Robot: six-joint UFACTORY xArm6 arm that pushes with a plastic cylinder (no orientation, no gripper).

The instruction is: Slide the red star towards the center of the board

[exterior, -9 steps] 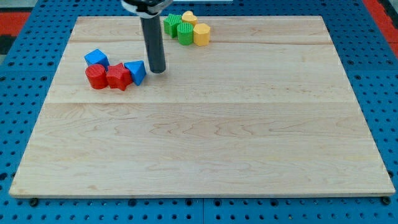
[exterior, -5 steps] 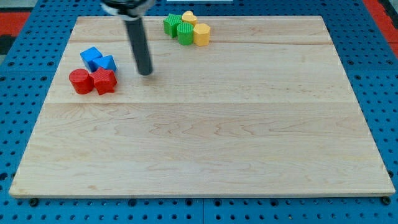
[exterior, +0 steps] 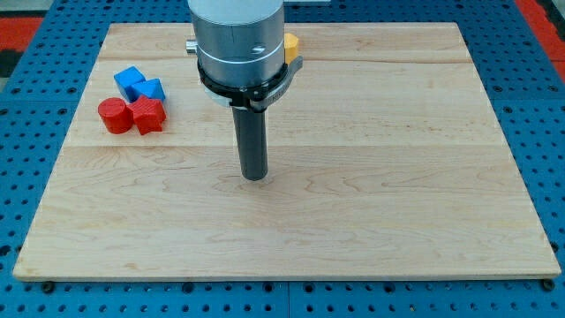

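Note:
The red star [exterior: 149, 116] lies near the board's left edge, touching a red round block [exterior: 113, 117] on its left. Two blue blocks sit just above them: a blue cube [exterior: 130, 82] and a smaller blue block [exterior: 153, 89]. My tip [exterior: 254, 176] rests on the wooden board [exterior: 353, 203] near its middle, well to the right of and below the red star, touching no block.
The arm's grey body hides most of the group of blocks at the view's top; only part of a yellow block [exterior: 290, 44] shows beside it. A blue pegboard [exterior: 26, 132] surrounds the board.
The red and blue blocks were pushed left and bunched together earlier. Since then my tip has moved right and down to the board's middle; the blocks have stayed put.

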